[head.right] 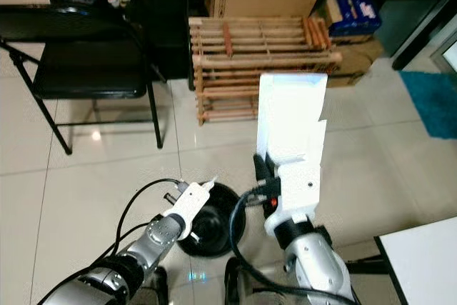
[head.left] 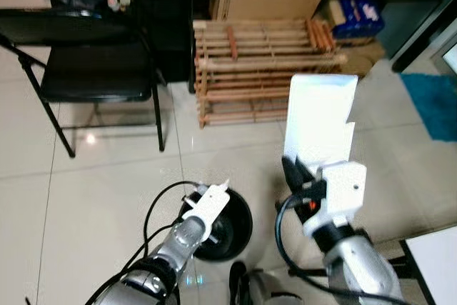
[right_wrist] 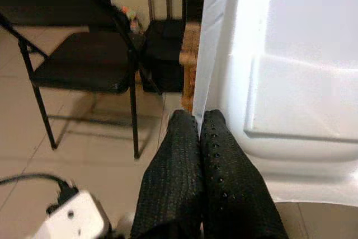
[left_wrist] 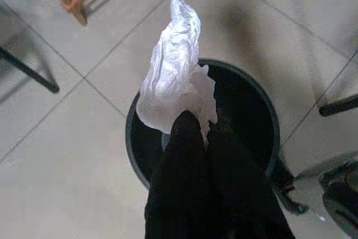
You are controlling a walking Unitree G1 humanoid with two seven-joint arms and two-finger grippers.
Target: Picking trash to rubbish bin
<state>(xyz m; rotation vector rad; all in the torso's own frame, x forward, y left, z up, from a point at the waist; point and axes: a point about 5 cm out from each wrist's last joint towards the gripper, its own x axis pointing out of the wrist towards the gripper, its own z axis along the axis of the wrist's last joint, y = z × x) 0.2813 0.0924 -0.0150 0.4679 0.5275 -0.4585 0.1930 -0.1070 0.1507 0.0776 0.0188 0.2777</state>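
Both grippers loaded, bin right below

The left gripper (left_wrist: pixel 196 124) pinches a crumpled tissue (left_wrist: pixel 174 76) directly over the black bin (head.left: pixel 239 230), ready to drop; the right gripper (right_wrist: pixel 202 118), just right, clamps a white tray (head.left: pixel 318 123) upright, keeping it clear.

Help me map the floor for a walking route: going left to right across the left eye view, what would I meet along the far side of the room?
Black folding chair → wooden slatted rack → blue box → teal rug.
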